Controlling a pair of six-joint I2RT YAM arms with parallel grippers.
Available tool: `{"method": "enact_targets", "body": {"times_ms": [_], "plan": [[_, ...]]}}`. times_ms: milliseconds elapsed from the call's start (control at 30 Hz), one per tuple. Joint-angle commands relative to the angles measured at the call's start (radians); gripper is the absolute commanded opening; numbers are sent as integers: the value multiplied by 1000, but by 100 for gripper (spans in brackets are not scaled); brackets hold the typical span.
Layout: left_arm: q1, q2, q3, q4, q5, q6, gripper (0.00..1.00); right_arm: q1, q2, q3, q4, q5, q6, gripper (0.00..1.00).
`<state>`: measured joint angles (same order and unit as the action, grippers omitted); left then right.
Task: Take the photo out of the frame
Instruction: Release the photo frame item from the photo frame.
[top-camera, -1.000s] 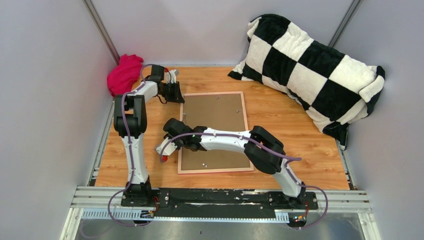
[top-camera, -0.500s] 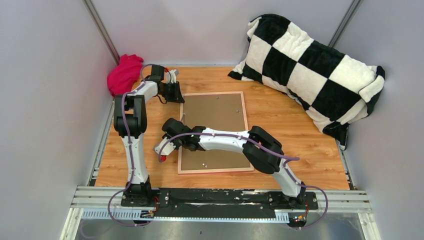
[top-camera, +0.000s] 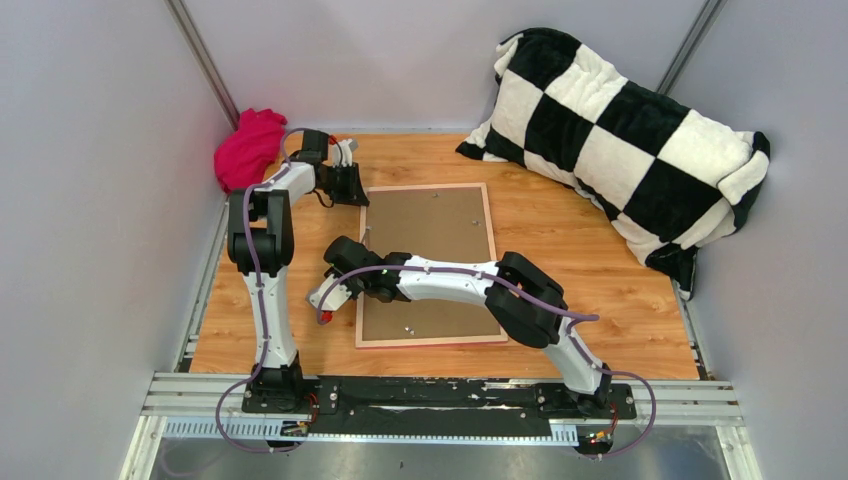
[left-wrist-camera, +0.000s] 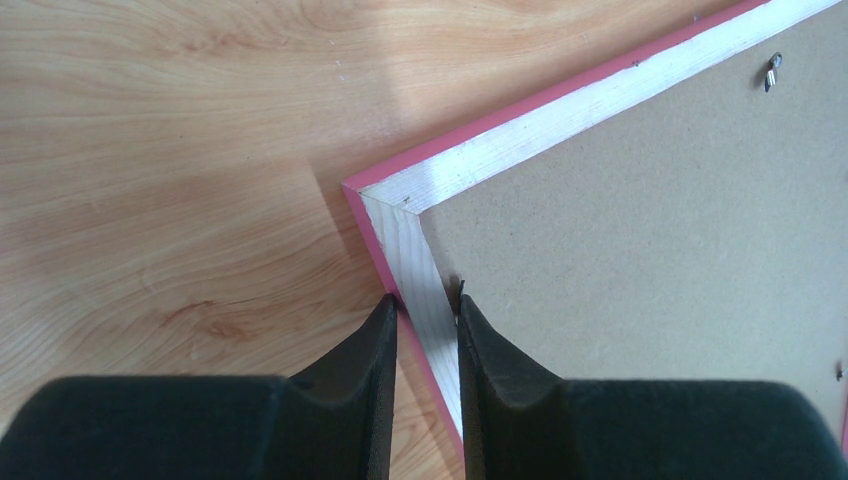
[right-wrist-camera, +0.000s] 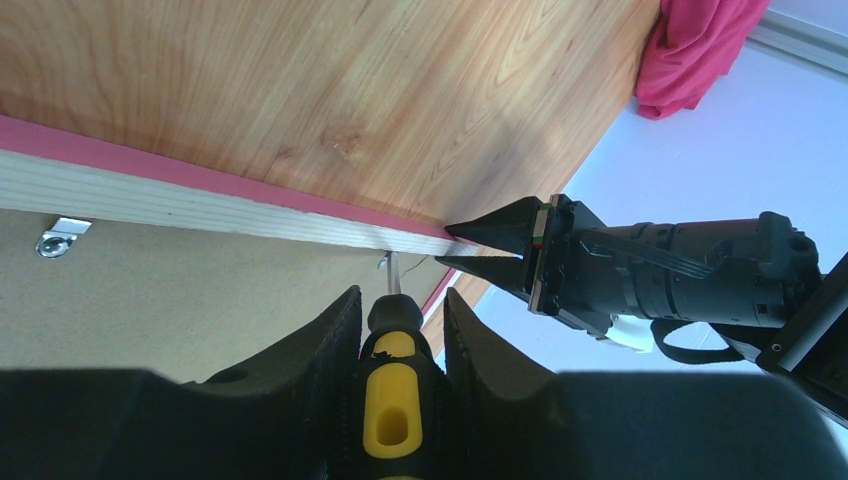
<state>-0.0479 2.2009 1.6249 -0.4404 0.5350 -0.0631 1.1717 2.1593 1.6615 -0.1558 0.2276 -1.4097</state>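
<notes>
Frame (top-camera: 428, 228) lies face down on the desk (top-camera: 600, 300), backing board (left-wrist-camera: 640, 260) up. Photo not visible, presumably under the board.

Left end effector (left-wrist-camera: 425, 310) is clamped across the frame's rail just below its 11 o'clock corner. Right end effector (right-wrist-camera: 395, 300) is clamped on a screwdriver (right-wrist-camera: 398, 385), blade tip at a small metal tab (right-wrist-camera: 384, 262) on the 9 o'clock rail.

Risks as I see them:
- Tip sits just beside the left fingers. If it slips toward 12 o'clock, it hits them.
- Blade skids off the tab and gouges the board, or slides under it and scores the photo.
- Handle is round, so levering could twist it in the pads and lose the tip angle.
- Left clamp holds one corner only. Prying upward could pivot or lift the frame at 5 o'clock.
- Other tabs look already turned, but lifting the board early would bend it.
</notes>
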Motion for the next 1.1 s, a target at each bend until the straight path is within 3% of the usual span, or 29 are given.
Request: {"method": "enact_targets", "body": {"times_ms": [0, 1067], "plan": [[-9, 71, -14, -55, 13, 19, 0, -31, 31, -11, -4, 10, 9, 0], [-4, 68, -19, -47, 16, 9, 0, -46, -30, -56, -91, 19, 29, 0]]}}
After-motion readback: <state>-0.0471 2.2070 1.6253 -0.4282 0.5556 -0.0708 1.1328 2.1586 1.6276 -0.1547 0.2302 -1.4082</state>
